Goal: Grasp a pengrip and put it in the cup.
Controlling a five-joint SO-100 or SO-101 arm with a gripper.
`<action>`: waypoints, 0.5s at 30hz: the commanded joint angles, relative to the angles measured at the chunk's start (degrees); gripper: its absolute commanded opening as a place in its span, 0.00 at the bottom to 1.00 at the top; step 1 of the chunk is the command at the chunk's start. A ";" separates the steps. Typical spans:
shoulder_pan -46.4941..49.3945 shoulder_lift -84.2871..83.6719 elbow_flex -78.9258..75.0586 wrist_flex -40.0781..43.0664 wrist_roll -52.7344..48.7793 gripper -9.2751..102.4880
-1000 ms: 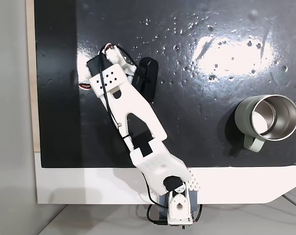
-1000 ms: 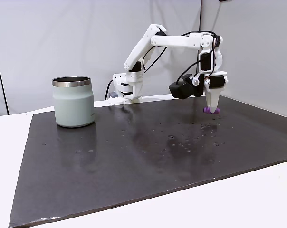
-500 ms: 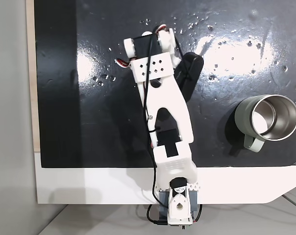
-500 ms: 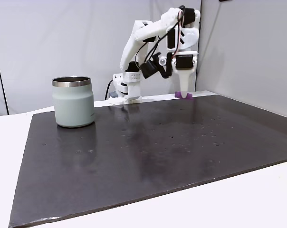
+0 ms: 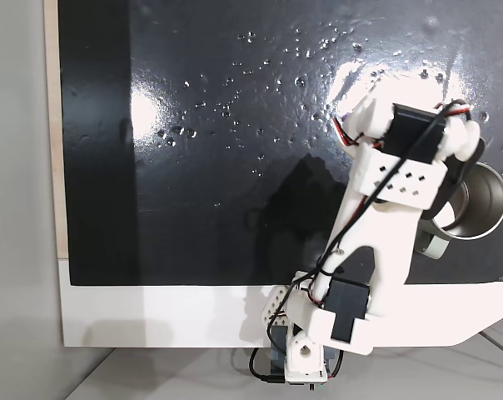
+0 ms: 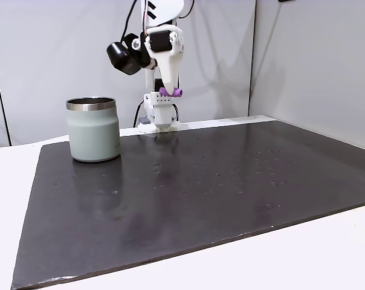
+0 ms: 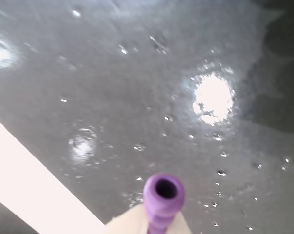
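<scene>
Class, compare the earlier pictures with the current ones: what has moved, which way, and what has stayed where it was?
The arm swung from the left of the top-down fixed view across to the right, toward the cup, and rose. The claw lifted the pengrip off the dark mat and carries it high in the air, clamped throughout. The cup and mat kept their places.

Small purple tubular pengrip (image 6: 170,92), held aloft, hollow end visible in the wrist view, pale green steel-lined cup (image 6: 93,129) upright at far left
</scene>
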 commanded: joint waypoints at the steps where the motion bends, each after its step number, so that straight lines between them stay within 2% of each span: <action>1: 5.01 6.42 1.14 1.23 -5.27 0.08; 15: 27.07 8.00 -0.18 1.14 -25.49 0.08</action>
